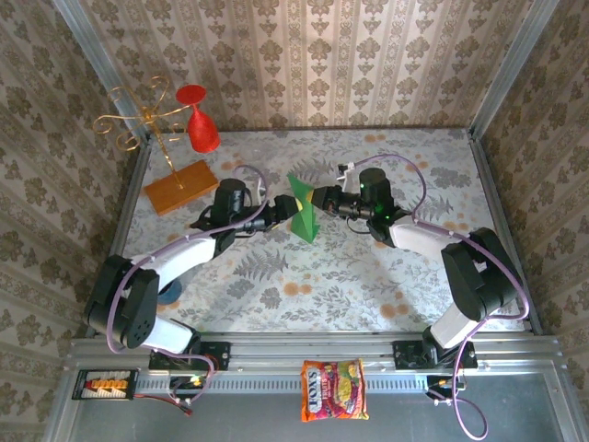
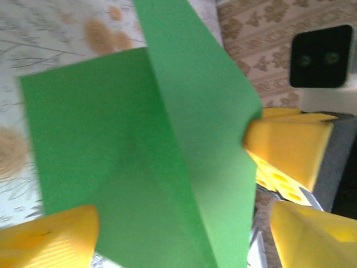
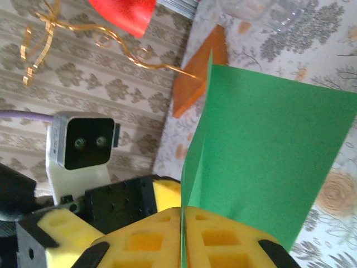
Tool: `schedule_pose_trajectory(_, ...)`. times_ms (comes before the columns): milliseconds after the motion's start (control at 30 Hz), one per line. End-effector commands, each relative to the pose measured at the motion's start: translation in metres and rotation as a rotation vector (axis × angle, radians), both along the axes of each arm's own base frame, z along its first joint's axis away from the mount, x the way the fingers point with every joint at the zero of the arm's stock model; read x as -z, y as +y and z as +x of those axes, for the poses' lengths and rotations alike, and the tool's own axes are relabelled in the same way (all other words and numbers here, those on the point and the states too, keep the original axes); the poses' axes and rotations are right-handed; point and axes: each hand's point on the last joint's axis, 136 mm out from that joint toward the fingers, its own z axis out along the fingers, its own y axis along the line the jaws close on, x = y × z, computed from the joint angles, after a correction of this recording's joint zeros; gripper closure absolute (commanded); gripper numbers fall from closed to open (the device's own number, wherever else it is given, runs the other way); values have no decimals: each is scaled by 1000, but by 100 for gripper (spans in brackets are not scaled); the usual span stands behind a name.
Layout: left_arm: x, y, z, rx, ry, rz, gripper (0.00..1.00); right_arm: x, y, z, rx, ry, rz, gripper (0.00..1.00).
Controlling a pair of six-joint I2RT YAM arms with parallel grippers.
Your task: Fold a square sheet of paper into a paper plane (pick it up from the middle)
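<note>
The bright green square sheet of paper (image 3: pixel 268 145) is thin, matt and smooth, with sharp creases. The yellow fingers (image 3: pixel 223 243) of the right gripper (image 3: pixel 182 215) look like matt moulded plastic with square recesses. The orange-brown rectangular board (image 1: pixel 180 187) looks wooden; the curled gold wire stand (image 1: pixel 150 112) is shiny metal, the red goblet (image 1: pixel 202 136) glossy

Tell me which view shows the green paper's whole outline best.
Top external: the whole folded green paper shows, small, between the left pincer and right pincer. Left wrist gives a blurred, cropped close-up. Right wrist shows one panel clamped in the right pincer.
</note>
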Motion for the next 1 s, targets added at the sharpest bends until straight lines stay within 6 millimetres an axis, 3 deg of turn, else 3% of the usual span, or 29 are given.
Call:
schedule_pose_trajectory(0,-26,-19,-1,74,-53,-93,25,-36,2,-4,-19,-26,138,89)
schedule_pose_trajectory(233,-36,-28,-2,100,-55,-160,44,-46,1,-5,-27,-25,206,89)
schedule_pose_trajectory(467,-61,-25,-4,87,-69,-336,54,-45,-3,-5,-5,-23,220,88)
schedule_pose_trajectory(967,-47,-27,-18,134,-49,-300,64,-45,-8,-2,9,-18,237,86)
